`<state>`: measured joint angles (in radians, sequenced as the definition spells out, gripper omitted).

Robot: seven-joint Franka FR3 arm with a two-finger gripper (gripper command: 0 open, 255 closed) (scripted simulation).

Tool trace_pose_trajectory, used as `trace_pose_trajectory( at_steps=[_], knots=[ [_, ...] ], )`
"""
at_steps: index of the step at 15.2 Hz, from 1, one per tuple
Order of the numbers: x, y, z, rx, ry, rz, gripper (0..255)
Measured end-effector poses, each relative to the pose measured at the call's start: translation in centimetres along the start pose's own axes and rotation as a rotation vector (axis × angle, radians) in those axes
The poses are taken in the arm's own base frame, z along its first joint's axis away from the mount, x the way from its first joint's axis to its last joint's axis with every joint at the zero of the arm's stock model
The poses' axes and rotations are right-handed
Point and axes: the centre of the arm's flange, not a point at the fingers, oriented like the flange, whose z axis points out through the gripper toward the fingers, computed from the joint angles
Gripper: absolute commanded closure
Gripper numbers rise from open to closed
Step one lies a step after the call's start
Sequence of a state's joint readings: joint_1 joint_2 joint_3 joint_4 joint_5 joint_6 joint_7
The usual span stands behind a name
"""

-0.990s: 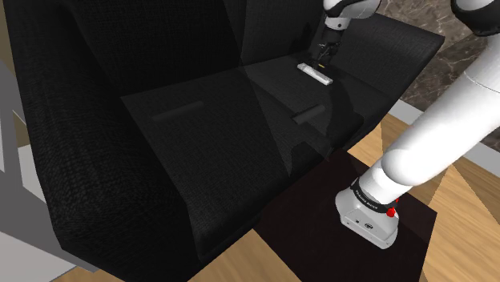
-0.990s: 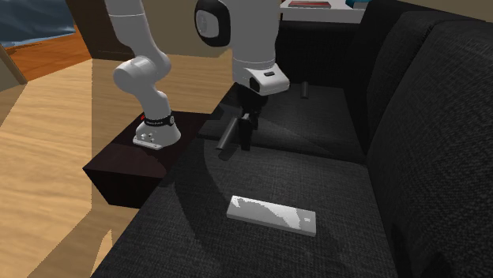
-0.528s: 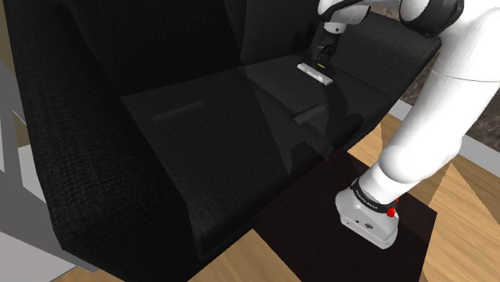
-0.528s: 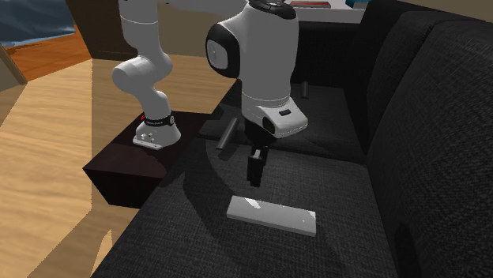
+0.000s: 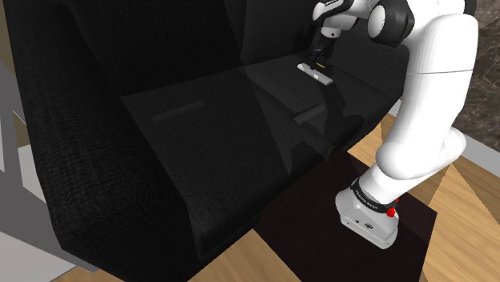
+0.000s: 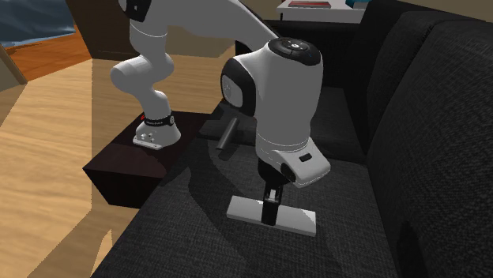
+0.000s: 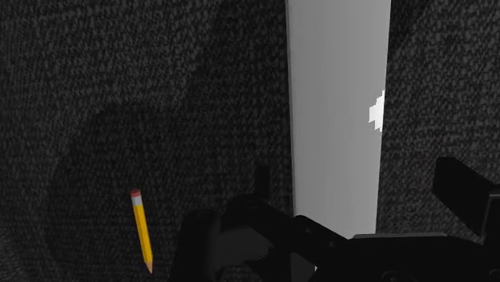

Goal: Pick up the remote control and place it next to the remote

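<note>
A flat light grey remote control [image 5: 316,74] lies on the black sofa seat [image 5: 224,120]. My black gripper [image 6: 271,208] hangs straight down over its middle [image 6: 294,219], fingertips close to the cushion. In the wrist view the grey remote [image 7: 336,120] runs between my open fingers [image 7: 469,188] and they do not touch it. A dark remote [image 5: 308,116] lies on the seat nearer the stand, and shows as a dark bar [image 6: 227,134] in the second exterior view. Another dark remote [image 5: 178,112] lies further along the seat.
A yellow pencil [image 7: 142,230] lies on the cushion beside the gripper. The sofa back [image 6: 427,118] rises close behind the grey remote. My dark stand [image 5: 352,232] sits on a wooden floor [image 6: 47,158] against the sofa front. A shelf with books [image 6: 316,6] is behind.
The arm swung across the seat from near the dark remote to the grey remote and lowered the gripper over it. The fingers stayed open. The remotes have not moved.
</note>
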<state>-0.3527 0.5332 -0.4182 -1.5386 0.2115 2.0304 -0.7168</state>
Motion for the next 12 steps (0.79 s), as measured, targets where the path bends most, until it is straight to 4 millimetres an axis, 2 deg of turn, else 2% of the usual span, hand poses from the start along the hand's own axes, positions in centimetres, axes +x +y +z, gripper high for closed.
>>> trace_pose_trajectory(
  at_steps=[6, 12],
  knots=[
    [0.1, 0.1, 3.2, 0.0, 0.0, -0.001, 0],
    [0.1, 0.1, 3.5, 0.0, 0.001, -0.001, 0]
  ],
)
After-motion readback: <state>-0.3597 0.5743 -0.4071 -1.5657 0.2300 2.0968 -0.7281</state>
